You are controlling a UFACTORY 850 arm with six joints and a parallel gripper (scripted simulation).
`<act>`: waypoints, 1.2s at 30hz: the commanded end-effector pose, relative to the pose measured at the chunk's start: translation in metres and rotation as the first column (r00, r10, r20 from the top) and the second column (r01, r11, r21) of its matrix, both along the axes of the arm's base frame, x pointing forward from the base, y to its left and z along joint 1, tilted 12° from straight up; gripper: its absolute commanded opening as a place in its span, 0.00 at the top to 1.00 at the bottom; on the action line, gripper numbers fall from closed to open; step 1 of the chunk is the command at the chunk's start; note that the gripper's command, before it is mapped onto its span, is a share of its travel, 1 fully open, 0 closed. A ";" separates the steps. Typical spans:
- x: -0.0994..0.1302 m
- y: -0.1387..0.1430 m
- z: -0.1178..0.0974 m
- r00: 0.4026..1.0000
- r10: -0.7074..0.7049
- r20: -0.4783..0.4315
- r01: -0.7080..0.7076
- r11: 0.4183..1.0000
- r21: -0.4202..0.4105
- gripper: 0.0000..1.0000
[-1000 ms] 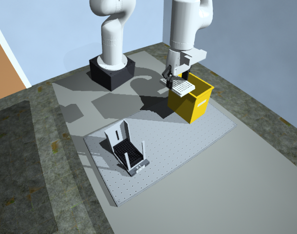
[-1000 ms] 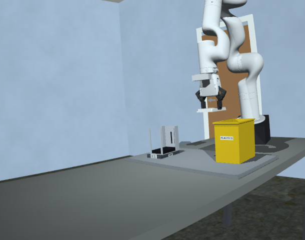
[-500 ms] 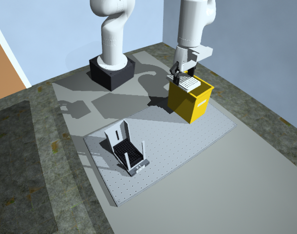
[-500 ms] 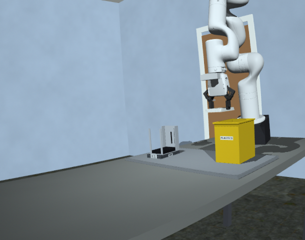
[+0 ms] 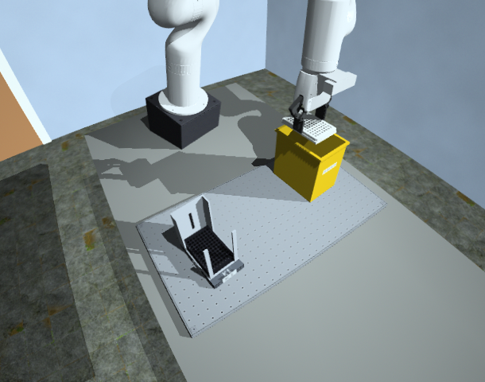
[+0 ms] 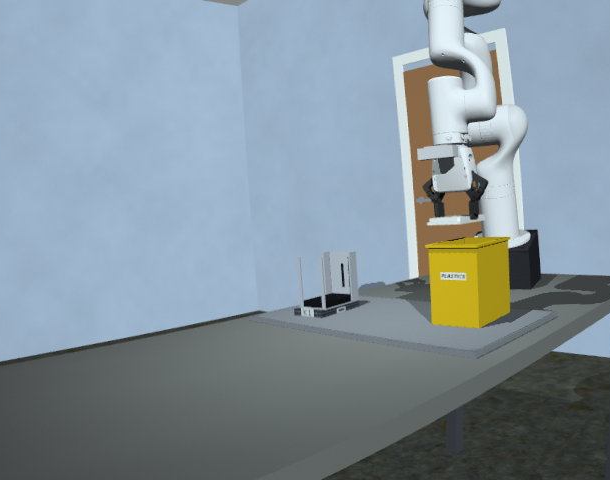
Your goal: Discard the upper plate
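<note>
Overhead, the gripper [image 6: 455, 210] stands wide, clamped on the white plate [image 5: 314, 128] above the bin [image 6: 468, 289].

My big white arm [image 5: 323, 37] goes off the top edge in both views, so I cannot see all of it. In the top view my black gripper [image 5: 312, 115] and the flat white plate with many small holes [image 5: 312, 128] cover most of the mouth of the tall yellow plastic bin [image 5: 310, 164], so I cannot see inside it. The small label on the bin is too tiny to read there. The grey rack with thin white posts [image 6: 328, 289] hides part of the flat black plate [image 5: 210, 248] lying in it. In the side view, my arm covers part of the brown door [image 6: 416, 129].
</note>
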State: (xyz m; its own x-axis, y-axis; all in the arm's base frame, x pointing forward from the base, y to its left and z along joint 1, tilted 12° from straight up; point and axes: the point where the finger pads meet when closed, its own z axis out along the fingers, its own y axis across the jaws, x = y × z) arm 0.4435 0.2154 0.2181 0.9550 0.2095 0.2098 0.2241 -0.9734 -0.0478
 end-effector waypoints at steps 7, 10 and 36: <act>-0.008 0.028 0.000 1.000 -0.002 0.003 0.002 1.000 -0.003 1.00; -0.008 0.028 0.000 1.000 -0.002 0.003 0.002 1.000 -0.003 1.00; -0.008 0.028 0.000 1.000 -0.002 0.003 0.002 1.000 -0.003 1.00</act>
